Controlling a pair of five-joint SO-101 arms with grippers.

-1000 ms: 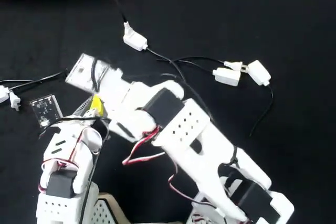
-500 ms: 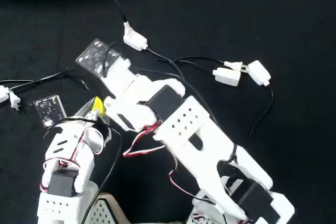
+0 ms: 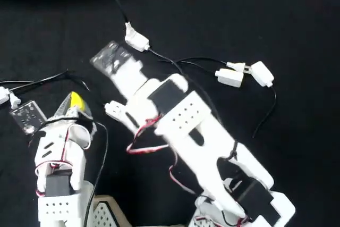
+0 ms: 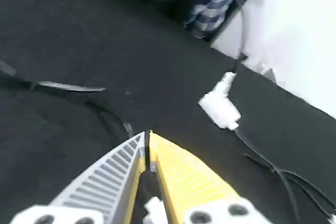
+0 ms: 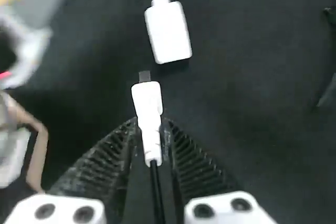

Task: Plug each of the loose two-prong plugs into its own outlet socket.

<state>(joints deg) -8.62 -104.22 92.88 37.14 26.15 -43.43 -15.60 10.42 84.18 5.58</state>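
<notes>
In the right wrist view my right gripper (image 5: 148, 124) is shut on a white two-prong plug (image 5: 147, 100) with a black cord. Its prongs point at a white outlet socket (image 5: 168, 30) a short gap ahead. From above, that socket (image 3: 136, 40) lies between my two grippers. My left gripper (image 3: 69, 97), with one yellow and one grey finger, is shut with nothing in it. A loose plug (image 3: 10, 98) lies at the left edge. Another plug (image 3: 230, 77) lies against a socket (image 3: 262, 73) on the right.
Black cords (image 3: 186, 65) run across the cloth between the sockets and under my right arm. One cord (image 3: 48, 78) leads from the left-edge plug toward the middle. In the left wrist view the far socket (image 4: 220, 108) lies ahead of the left gripper (image 4: 146, 136).
My right arm has swung its wrist away from the left arm and up toward the far socket. My left gripper has turned toward the left edge.
</notes>
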